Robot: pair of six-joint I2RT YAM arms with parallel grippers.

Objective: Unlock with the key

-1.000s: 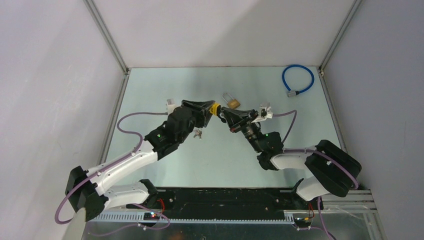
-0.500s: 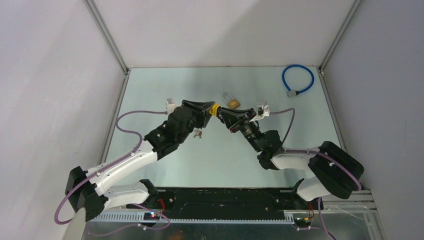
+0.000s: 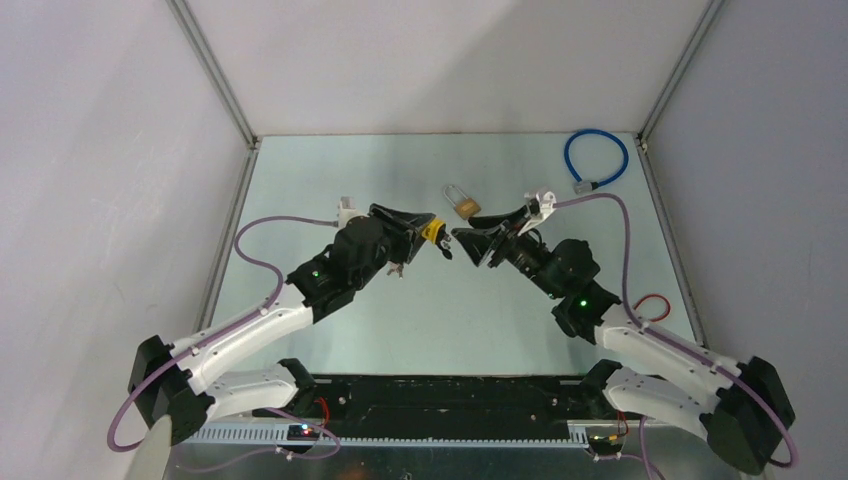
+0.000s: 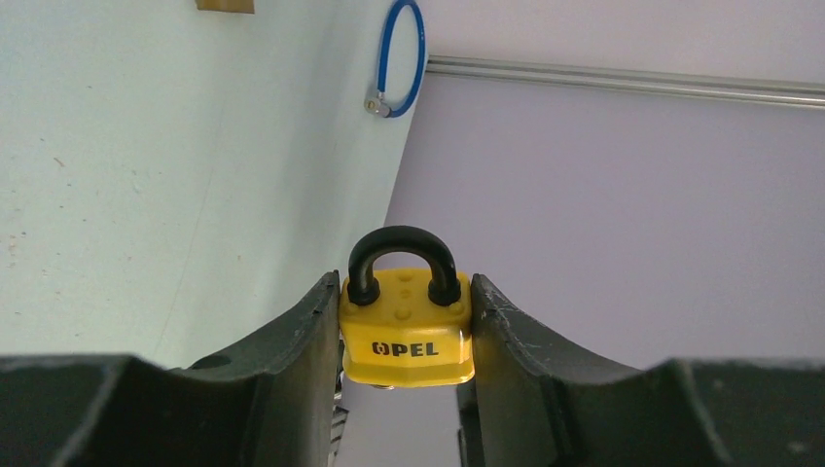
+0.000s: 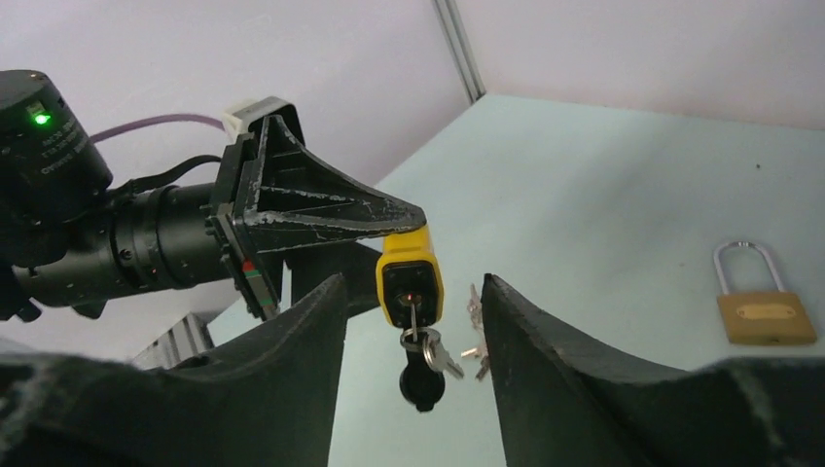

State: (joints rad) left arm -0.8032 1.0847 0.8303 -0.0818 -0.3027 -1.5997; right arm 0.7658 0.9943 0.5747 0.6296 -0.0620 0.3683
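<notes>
The yellow padlock [image 4: 407, 336] sits at the centre of the left wrist view, lifted off the table [image 3: 330, 170] and pinched across its 2 flat sides by the left gripper [image 4: 404, 292]. The jaws are clamped on its body. The black shackle points back toward that wrist and looks seated in both holes, so I judge the lock not yet open.

Gripping the body this way leaves the keyhole face bare and turned toward the other arm. In the right wrist view the key [image 5: 412, 326] stands in that keyhole, below centre, with its black head [image 5: 420, 384] and a few spare keys [image 5: 474, 345] hanging from it.

The right gripper [image 5: 411, 287] faces the lock with its jaws spread apart and nothing in them. Its fingers frame the key without touching it, and the top view shows a small gap between them. The turn probably remains to be done.

A brass padlock [image 3: 464, 205] lies on the table just above the 2 grippers. A blue cable loop [image 3: 595, 160] lies at the upper right.
</notes>
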